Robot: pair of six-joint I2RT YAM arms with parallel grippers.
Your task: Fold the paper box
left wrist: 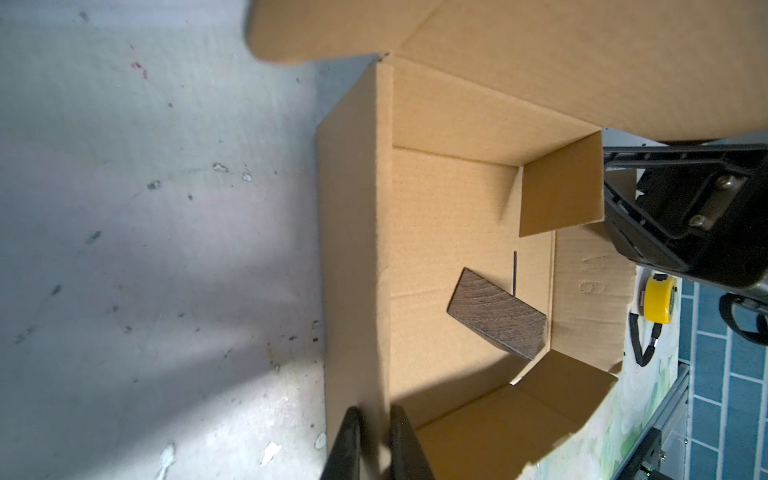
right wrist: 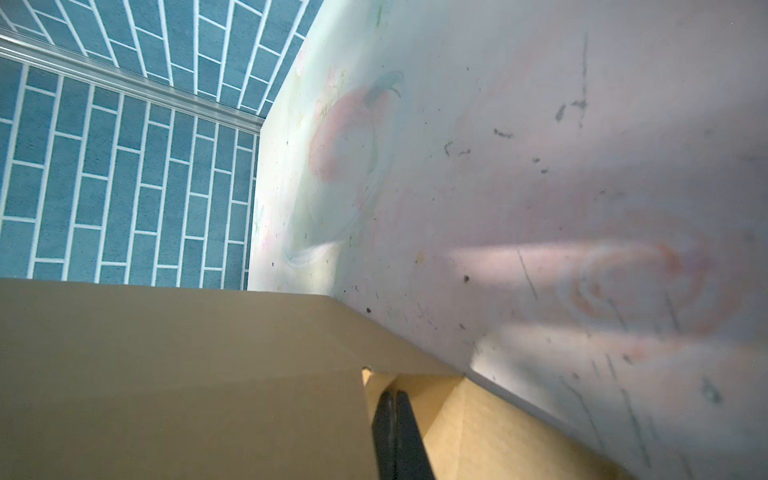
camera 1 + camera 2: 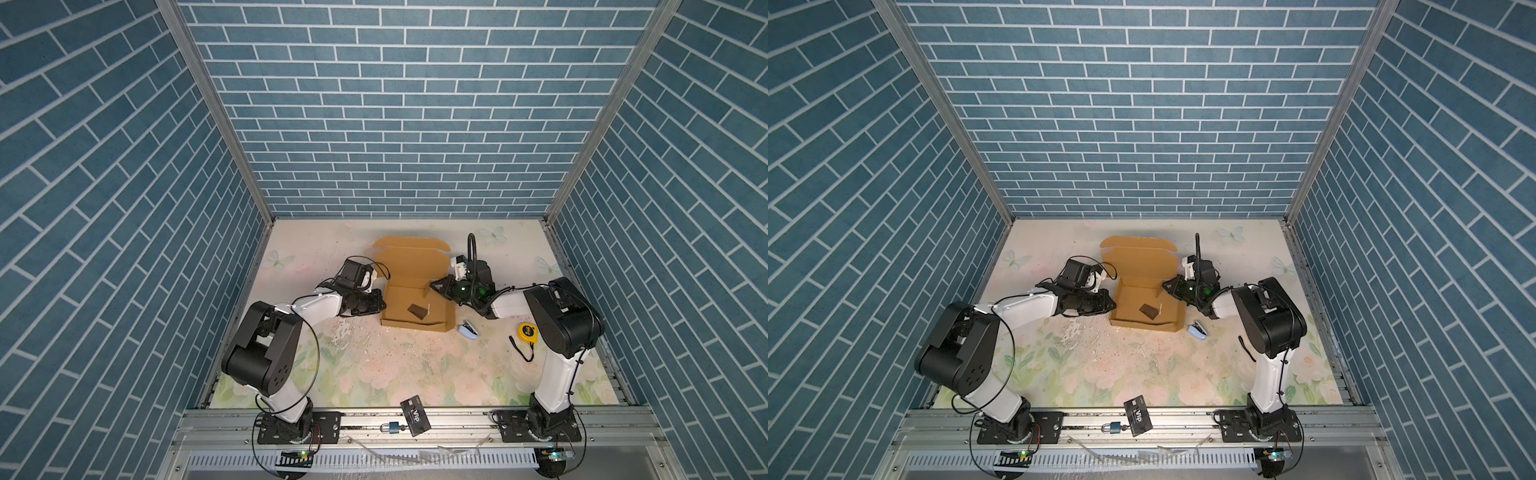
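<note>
In both top views one paper box (image 3: 405, 297) (image 3: 1133, 299) is sitting open toward the back of the floral desk (image 3: 374, 365). Its lid is leaning back, and it is holding one dark wooden block (image 3: 417, 311) (image 3: 1149, 311) toward its front. The left pincer (image 3: 382, 305) is meeting the box's left wall. The right pincer (image 3: 433, 286) is reaching over the right wall at a small upright flap. Outside the box are lying one pale blue stapler (image 3: 468, 330), one yellow tape measure (image 3: 527, 332), one black card (image 3: 415, 415) and one padlock (image 3: 392, 427).

In the left wrist view the left pincer (image 1: 374, 449) is gripping the box's side wall, with one finger outside and one inside. The single block (image 1: 496, 318) is lying on the box floor (image 1: 436, 208).

In the right wrist view the right pincer (image 2: 397, 436) is closed, its fingers pressing together with nothing showing between them. It is sitting just beside a folded flap of the box (image 2: 166, 374).
</note>
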